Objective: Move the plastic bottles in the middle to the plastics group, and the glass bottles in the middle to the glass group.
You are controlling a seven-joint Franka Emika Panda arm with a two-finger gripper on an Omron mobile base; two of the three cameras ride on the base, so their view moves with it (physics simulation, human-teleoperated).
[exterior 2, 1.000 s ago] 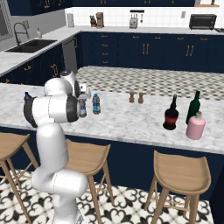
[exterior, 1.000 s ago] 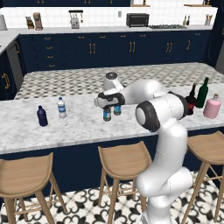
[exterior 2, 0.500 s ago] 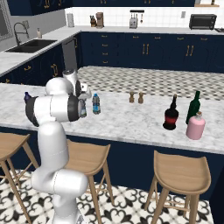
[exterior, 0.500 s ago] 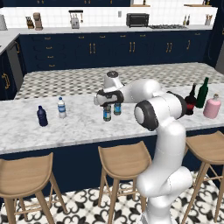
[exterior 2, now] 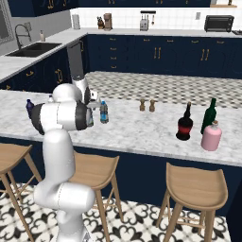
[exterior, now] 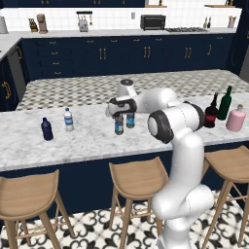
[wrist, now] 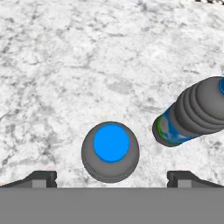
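Little had shifted: the hand (exterior: pixel 118 115) stayed poised above the nearer of the 2 plastic bottles (wrist: pixel 110 151), edging slightly lower. On the marble tabletop (exterior: pixel 87 138), the arm (exterior: pixel 165 104) reached left. The hand's fingers (wrist: pixel 37 178) stood wide, either side of the blue cap, gripping nothing. The second bottle (wrist: pixel 192 114) stood just beside.
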